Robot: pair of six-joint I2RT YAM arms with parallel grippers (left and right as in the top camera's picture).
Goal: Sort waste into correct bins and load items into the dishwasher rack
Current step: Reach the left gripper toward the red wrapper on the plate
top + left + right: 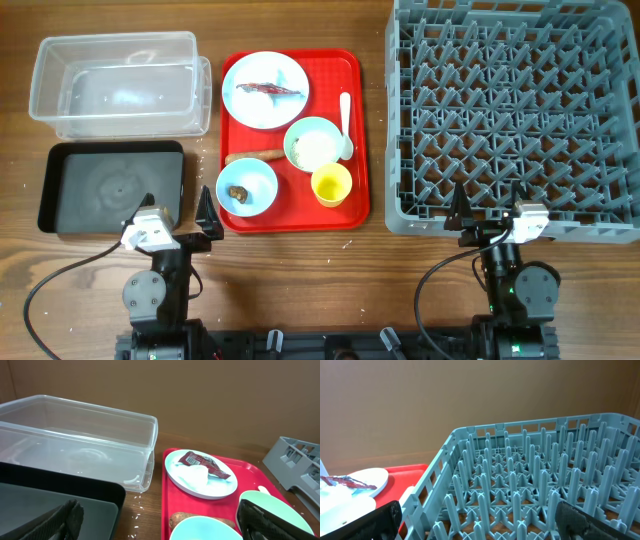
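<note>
Both arms are raised, left gripper (176,214) and right gripper (490,212) spread wide and empty. The red wrapper (206,462) lies on the plate (220,491) ahead of the left fingers, draped over white tissue (192,476). A careless pinch could lift both together or skid the plate.

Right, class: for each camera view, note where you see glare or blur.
Overhead: evenly lit and sharp, with soft glare on the clear tub and black tray. Left wrist: its fingers dark and blurred near the lens. Right wrist: fingers blurred too, rack pegs crisp.
</note>
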